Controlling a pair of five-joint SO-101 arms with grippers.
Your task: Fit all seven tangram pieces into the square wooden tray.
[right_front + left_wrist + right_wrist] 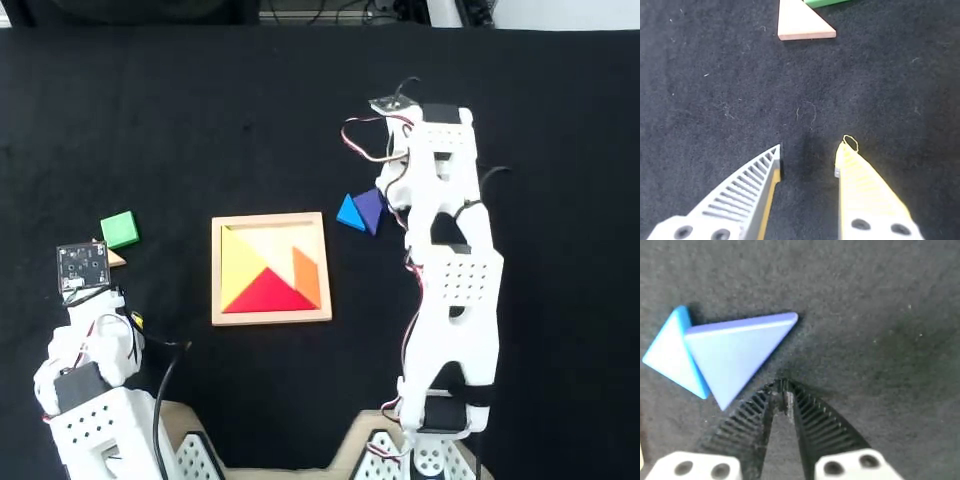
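Note:
The square wooden tray holds a yellow triangle, a red triangle and an orange piece. Right of it lie a blue triangle and a purple triangle, touching. My right gripper is shut and empty, its tip just beside the purple triangle's edge. At the far left sit a green square and a pale wooden triangle. My left gripper is open over bare cloth, short of the pale triangle.
Black cloth covers the table. The right arm stretches along the right side from the near edge. The left arm sits at the near left corner, its wrist camera partly covering the pale triangle.

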